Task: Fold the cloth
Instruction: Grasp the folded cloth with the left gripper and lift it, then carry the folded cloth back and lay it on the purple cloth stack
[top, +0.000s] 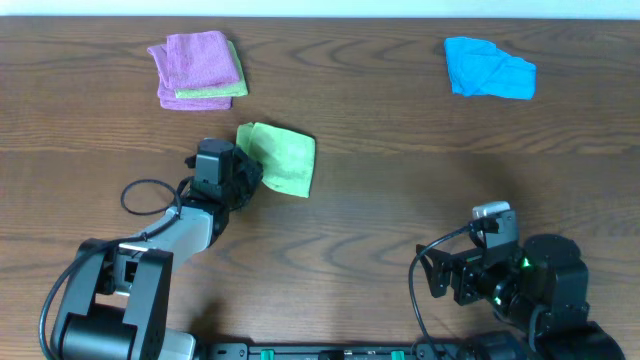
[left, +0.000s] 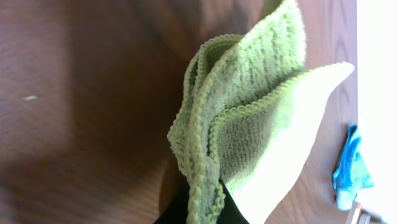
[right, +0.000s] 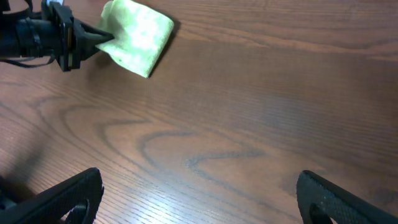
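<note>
A light green cloth lies folded left of the table's middle. My left gripper is shut on its left edge. In the left wrist view the cloth's layered hems rise from between the black fingers. The cloth also shows in the right wrist view, with the left gripper pinching its corner. My right gripper is open and empty, high over bare wood at the front right.
A stack of folded cloths, purple over green, sits at the back left. A crumpled blue cloth lies at the back right, also seen in the left wrist view. A black cable loops beside the left arm.
</note>
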